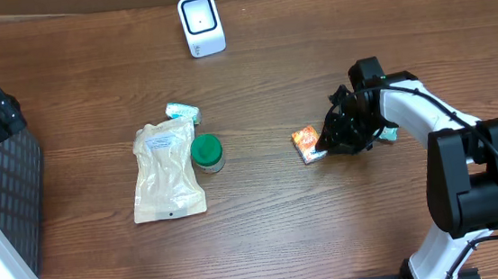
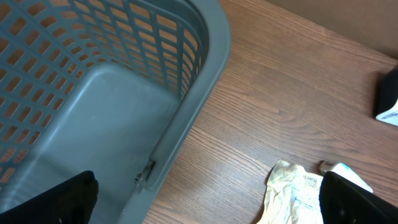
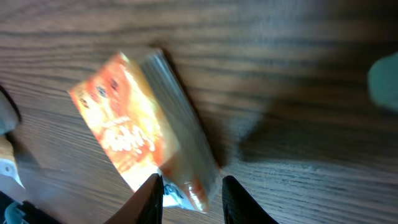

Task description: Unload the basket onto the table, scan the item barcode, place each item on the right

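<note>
Small orange glossy packet (image 1: 306, 143) lies flat on the wooden table (image 1: 267, 237): light, crushable, slippery (take its narrow edges). My right gripper (image 3: 189, 198) straddles its end, can't tell if pinching; left gripper (image 2: 208, 199) gapes wide.

Overhead camera: fixed high above, facing straight down, distant. It takes in the whole worktop (image 1: 267, 237), with the scanner (image 1: 201, 23) at the far edge and the basket (image 1: 5, 188) at the left margin.

Left wrist camera: set near, above the basket rim, looking obliquely down and across the wood. It shares the basket, a corner of the pouch (image 1: 167, 172) and an edge of the scanner with the overhead view.

Right wrist camera: very close, facing down and blurred. It shares the orange packet (image 1: 306, 142), a teal item and the surrounding wood with the overhead view, and shares nothing recognisable with the left wrist view.
</note>
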You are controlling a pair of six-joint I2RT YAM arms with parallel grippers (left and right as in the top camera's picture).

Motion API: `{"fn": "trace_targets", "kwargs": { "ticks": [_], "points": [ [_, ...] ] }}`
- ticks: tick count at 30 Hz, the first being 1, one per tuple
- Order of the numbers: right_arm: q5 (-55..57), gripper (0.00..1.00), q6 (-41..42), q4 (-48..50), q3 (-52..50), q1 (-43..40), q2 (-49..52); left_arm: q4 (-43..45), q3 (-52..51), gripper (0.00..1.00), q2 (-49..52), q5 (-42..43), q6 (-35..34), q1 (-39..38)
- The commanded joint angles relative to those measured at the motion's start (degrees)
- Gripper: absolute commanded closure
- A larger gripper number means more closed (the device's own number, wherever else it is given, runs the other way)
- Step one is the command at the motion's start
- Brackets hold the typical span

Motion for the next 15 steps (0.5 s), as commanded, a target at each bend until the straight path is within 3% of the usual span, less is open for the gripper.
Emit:
{"fn": "trace_targets", "kwargs": {
  "ticks": [1, 15],
  "points": [
    [-0.92, 0.7, -0.5, 1.46, -1.77, 0.22, -0.81, 0.24, 1.22, 0.0, -0.44, -0.35, 0.7, -0.02],
    [-1.16, 0.82, 2.34, 8.92, -5.01, 0.26, 2.86, 0.24, 1.22, 0.01, -0.44, -0.35, 0.7, -0.02]
  ]
}}
